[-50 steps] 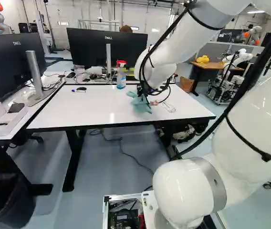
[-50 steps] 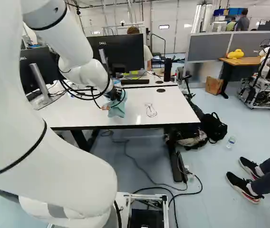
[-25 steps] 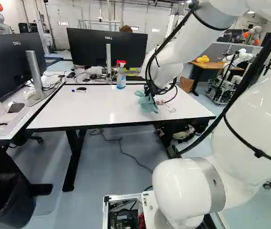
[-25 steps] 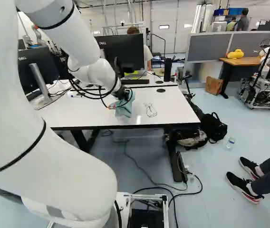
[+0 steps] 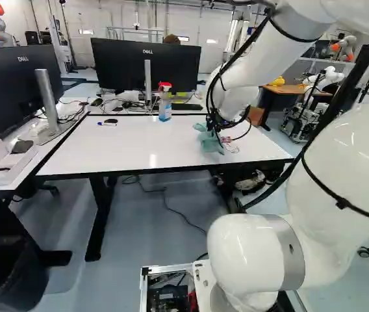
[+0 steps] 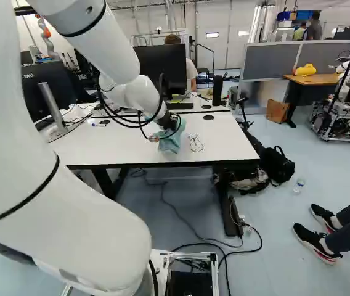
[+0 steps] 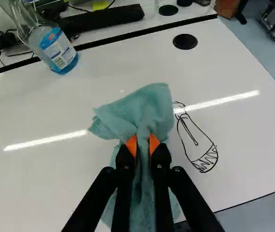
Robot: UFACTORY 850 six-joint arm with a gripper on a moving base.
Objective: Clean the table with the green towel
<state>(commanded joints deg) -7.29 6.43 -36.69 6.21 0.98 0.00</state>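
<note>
Green towel [image 7: 149, 104] sits pinched between my orange pads [image 7: 131, 145], right of centre in the left base view, beside the black drawing [image 7: 209, 161] on the white table [image 5: 145, 140].

towel [image 7: 152, 104]: matt, rumpled cloth | tabletop [image 7: 45, 179]: smooth, glossy | spray bottle [image 7: 59, 50]: clear plastic | arm [image 5: 243, 250]: smooth, glossy shell

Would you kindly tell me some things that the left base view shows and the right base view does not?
Only the left base view shows the spray bottle and the black bin.
Only the right base view shows a small bottle on the floor.
Both show the green towel, the white table and the drawing on it.
</note>
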